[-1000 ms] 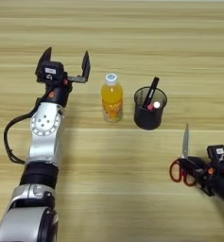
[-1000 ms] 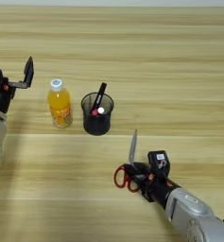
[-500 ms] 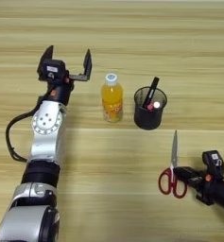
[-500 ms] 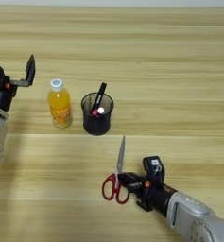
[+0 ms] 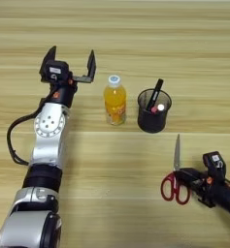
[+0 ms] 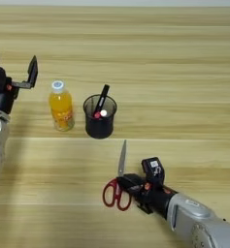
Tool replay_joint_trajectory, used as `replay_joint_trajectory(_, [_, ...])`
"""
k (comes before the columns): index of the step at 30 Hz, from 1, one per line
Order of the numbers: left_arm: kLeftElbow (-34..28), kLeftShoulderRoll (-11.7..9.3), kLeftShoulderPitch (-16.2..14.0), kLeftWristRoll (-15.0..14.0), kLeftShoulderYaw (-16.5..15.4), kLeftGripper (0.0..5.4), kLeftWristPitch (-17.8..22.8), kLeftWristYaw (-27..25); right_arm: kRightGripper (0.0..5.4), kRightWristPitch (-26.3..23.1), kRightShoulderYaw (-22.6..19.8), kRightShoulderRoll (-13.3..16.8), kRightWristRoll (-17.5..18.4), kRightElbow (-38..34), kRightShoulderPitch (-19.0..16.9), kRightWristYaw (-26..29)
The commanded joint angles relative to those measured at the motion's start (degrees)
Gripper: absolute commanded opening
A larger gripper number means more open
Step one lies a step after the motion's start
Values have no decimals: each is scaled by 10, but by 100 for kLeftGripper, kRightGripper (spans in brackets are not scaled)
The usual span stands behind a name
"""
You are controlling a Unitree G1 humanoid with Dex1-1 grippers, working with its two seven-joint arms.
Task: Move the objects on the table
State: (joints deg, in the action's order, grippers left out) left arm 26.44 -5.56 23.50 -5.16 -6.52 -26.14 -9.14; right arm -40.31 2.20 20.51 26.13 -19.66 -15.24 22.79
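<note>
Sliding left, the right gripper (image 6: 132, 184) has pulled the red-handled scissors (image 5: 175, 175) along the wooden table (image 5: 184, 58), pinching their handles. Farther off, right of the left gripper's (image 5: 71, 60) wide-open fingers, stand the orange-drink bottle (image 5: 114, 100) and pen cup (image 5: 154, 111).

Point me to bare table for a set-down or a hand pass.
Free: the far table beyond the bottle and pen cup, and the near strip between the left arm and the scissors. Crowded: the row from the left tool, open, through bottle and cup, and the right tool at the scissors' handles.
</note>
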Motion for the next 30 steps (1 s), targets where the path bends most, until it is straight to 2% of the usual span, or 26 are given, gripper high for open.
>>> replay_joint_trajectory(1, [-2, 0, 9, -1, 2, 540, 4, 2, 197, 16, -16, 0, -28, 1, 11, -26])
replay_joint_trajectory(12, [3, 0, 10, -2, 0, 540, 0, 2, 310, 77, -47, 1, -45, -63, 71, -31])
replay_joint_trajectory(16, [6, 0, 11, -2, 0, 540, -2, 2, 351, 141, -80, -5, -49, -84, 127, -38])
replay_joint_trajectory(22, [10, 0, 12, -3, -2, 540, -5, 2, 415, 209, -111, -18, -47, -72, 202, -53])
replay_joint_trajectory(30, [10, 2, 12, -2, -1, 540, -8, 5, 511, 266, -104, -22, -68, -19, 263, -49])
